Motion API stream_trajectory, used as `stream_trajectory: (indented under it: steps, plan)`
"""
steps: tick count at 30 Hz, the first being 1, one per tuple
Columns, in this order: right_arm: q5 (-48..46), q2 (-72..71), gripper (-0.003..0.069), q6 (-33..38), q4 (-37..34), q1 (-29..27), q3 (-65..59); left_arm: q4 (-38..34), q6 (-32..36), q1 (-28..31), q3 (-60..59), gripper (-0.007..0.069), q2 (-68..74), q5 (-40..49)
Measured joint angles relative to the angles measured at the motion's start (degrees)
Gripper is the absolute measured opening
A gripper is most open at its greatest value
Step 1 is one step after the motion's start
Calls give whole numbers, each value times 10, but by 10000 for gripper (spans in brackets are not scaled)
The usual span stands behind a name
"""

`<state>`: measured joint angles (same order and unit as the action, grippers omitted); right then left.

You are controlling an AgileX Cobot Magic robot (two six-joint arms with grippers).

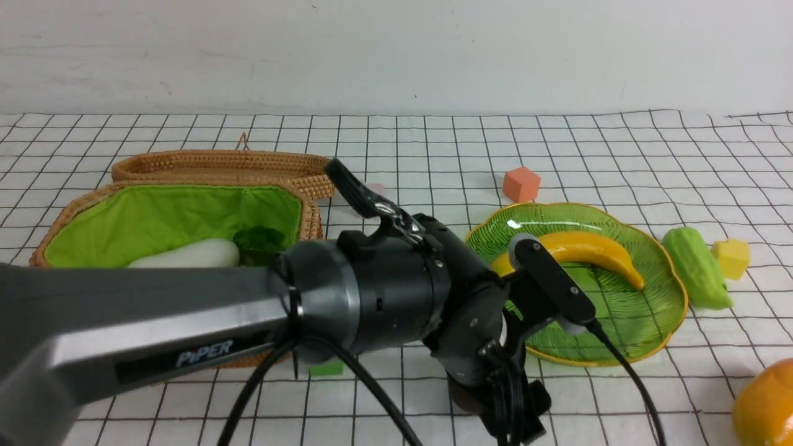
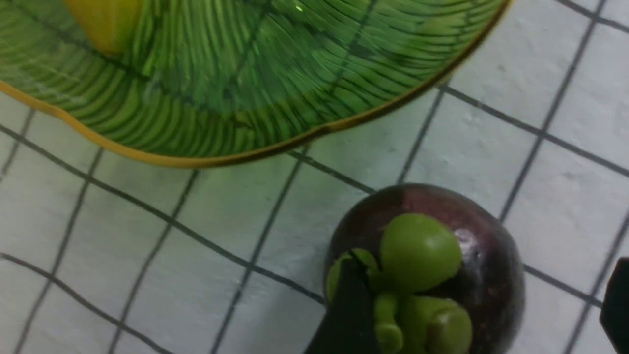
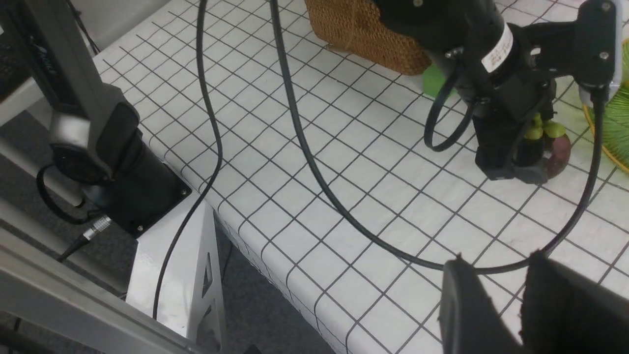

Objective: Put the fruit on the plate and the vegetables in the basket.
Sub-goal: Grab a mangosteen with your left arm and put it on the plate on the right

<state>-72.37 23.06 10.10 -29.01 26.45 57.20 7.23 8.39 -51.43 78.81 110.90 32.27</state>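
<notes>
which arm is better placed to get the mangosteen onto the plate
Left. The left fingers stand open on either side of the mangosteen, right beside the plate. The right fingers hang over bare cloth, well away from it.

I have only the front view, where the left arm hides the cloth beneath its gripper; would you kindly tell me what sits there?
Observer: A dark purple mangosteen sits there on the checked cloth, green cap upward.
Operator: Thank you. Is it on the plate?
Observer: No, it stands just outside the plate's yellow rim, apart from it.
Operator: Is the left gripper clamped on it?
Observer: It seems not: the left gripper straddles the fruit with its jaws spread, and one finger stands clear of it.
</notes>
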Motion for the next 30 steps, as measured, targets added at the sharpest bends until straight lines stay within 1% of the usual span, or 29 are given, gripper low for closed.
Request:
stream_trajectory:
  steps: [2, 3, 6, 11, 14, 17, 18, 19, 20, 21, 22, 25, 27, 29, 30]
  plan:
    - [0, 0, 204, 0, -1, 0, 0, 16, -3, 1, 1, 574, 5, -2]
    - [0, 0, 204, 0, -3, 0, 0, 40, -9, 1, 4, 527, 12, -4]
    - [0, 0, 204, -1, -5, 0, 0, 53, -30, 0, 7, 458, 16, -4]
    - [0, 0, 204, -1, -4, 0, 0, 71, -59, 0, 11, 446, 14, 17]
    - [0, 0, 205, -1, -4, 0, 0, 94, -74, -1, 19, 419, 12, 53]
    - [0, 0, 207, -1, -2, 0, 0, 115, -84, -1, 30, 366, 11, 86]
    - [0, 0, 209, -1, -1, 0, 0, 119, -84, -1, 33, 337, 10, 92]
    - [0, 0, 210, -1, 0, 0, 0, 120, -84, -1, 39, 271, 5, 105]
    - [0, 0, 211, -1, 0, 0, 0, 120, -88, -1, 40, 254, 5, 107]
    - [0, 0, 211, -1, 4, 0, 0, 119, -88, -1, 49, 116, -3, 122]
    - [0, 0, 211, -1, 6, 0, 0, 112, -89, -1, 60, 69, -12, 127]
    - [1, 0, 214, -5, 22, 0, 0, 88, -88, -1, 91, 76, -29, 114]
    - [6, 0, 214, -22, 41, 0, 0, 70, -84, -1, 115, 79, -34, 98]
    - [17, 0, 214, -54, 66, 0, 0, 62, -76, -1, 129, 79, -34, 96]
    - [17, 0, 214, -56, 69, 0, 0, 62, -74, -1, 129, 79, -34, 97]
